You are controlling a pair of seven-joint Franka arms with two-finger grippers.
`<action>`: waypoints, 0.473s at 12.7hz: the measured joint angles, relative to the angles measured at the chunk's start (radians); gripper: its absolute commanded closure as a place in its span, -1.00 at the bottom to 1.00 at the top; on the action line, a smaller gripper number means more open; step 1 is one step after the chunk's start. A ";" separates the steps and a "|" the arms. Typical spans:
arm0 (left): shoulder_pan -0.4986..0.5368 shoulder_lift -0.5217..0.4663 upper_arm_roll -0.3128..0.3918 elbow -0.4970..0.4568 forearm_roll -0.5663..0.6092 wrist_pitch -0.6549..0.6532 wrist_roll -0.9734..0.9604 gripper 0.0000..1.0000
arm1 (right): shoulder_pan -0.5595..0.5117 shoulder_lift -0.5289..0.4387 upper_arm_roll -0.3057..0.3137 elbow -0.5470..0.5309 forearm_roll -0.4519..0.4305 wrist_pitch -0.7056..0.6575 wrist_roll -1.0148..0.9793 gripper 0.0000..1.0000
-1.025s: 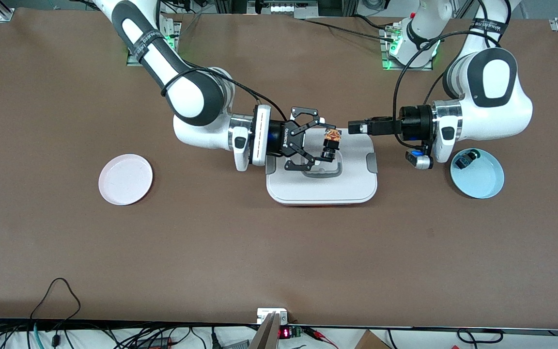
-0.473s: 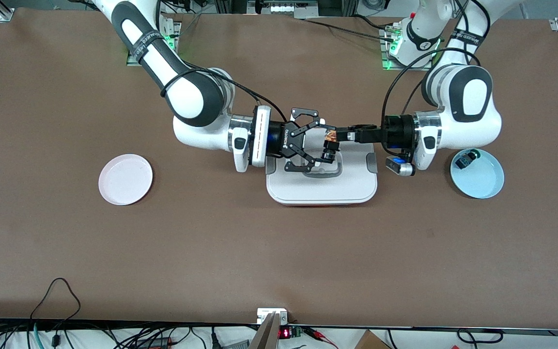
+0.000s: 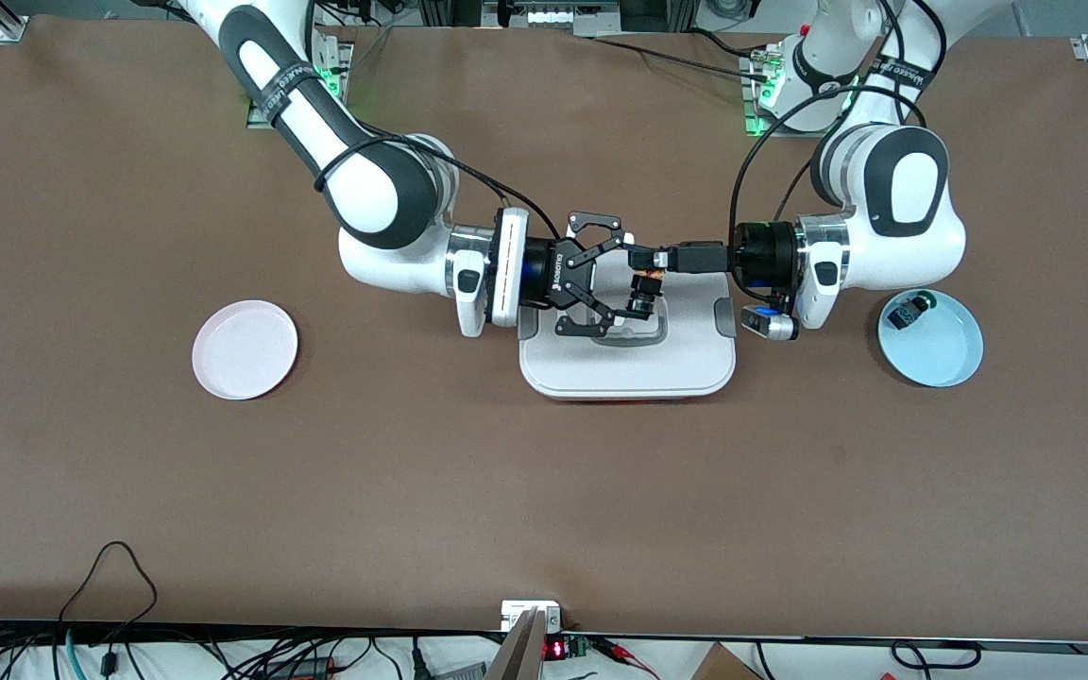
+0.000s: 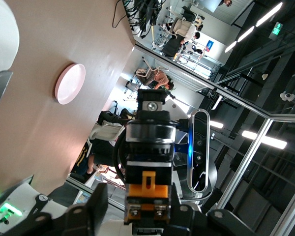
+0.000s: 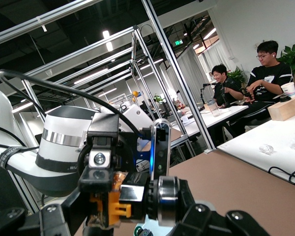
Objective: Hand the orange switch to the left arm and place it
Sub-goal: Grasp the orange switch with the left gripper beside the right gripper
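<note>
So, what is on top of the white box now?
Nothing rests on the box. Above its lid, the right gripper holds the orange switch while the left gripper closes on it. Both hide part of the lid.

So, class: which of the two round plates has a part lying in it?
The light blue round plate at the left arm's end holds a small black-and-blue part; the pink round plate does not.

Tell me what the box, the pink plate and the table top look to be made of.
Box: likely moulded plastic, smooth white with rounded corners and grey clips. Pink plate: probably plastic or melamine, an even matte pink with a thin raised rim. Table top: a flat matte brown covering with no gloss, perhaps paper or a mat; the material is uncertain.
</note>
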 measured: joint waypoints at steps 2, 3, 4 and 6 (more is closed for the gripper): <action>0.000 0.002 0.000 0.006 -0.001 0.010 0.035 0.58 | 0.001 0.005 0.000 0.001 0.001 0.004 -0.006 0.94; 0.000 0.004 0.000 0.006 -0.001 0.011 0.042 0.63 | 0.001 0.006 0.000 0.001 0.001 0.004 -0.011 0.92; 0.000 0.005 0.000 0.006 -0.001 0.011 0.045 0.65 | 0.001 0.007 -0.001 0.001 0.001 0.004 -0.013 0.88; 0.000 0.006 0.000 0.006 -0.001 0.012 0.049 0.66 | 0.001 0.009 0.000 0.003 0.001 0.004 -0.014 0.55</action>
